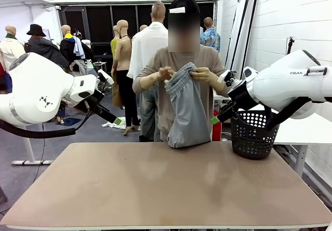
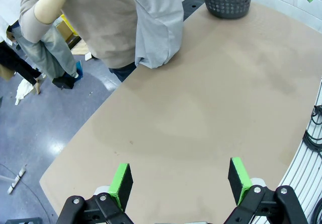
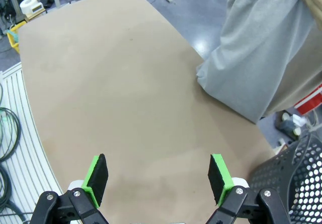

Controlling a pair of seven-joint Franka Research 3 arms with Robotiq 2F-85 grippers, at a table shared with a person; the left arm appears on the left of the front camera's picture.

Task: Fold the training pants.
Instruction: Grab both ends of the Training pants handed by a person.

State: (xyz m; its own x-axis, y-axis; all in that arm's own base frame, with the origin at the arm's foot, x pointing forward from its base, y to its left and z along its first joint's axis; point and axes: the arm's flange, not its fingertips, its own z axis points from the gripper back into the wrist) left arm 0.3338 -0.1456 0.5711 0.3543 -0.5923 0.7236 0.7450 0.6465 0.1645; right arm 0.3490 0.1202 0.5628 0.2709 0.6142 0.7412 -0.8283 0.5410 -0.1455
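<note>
Front view: a person [image 1: 162,111] stood at the far side of the table [image 1: 166,189] and held the training pants [image 1: 185,111] up at chest height. One hand [image 1: 165,74] and the other hand [image 1: 203,75] gripped the gathered waistband. The light grey fabric hung bunched in front of the person's body, and its lower end reached down to the table's far edge. A dark mesh basket [image 1: 252,135] sat on the table's far right corner, just beside the pants.

The left gripper [image 1: 117,121] hovered above the table's left side, well apart from the pants. The right gripper [image 1: 215,119] hovered on the right, near the basket and close to the pants without touching them.

In the left wrist view, the left gripper [image 2: 179,171] had its 2 green-padded fingers spread wide with nothing between them, over bare tabletop [image 2: 211,98]. The pants [image 2: 156,27] and basket [image 2: 227,0] lay far ahead. In the right wrist view, the right gripper [image 3: 157,171] was likewise spread wide and empty above the table [image 3: 110,83], with the pants [image 3: 256,58] overlapping the far edge and the basket [image 3: 294,181] close by.
</note>
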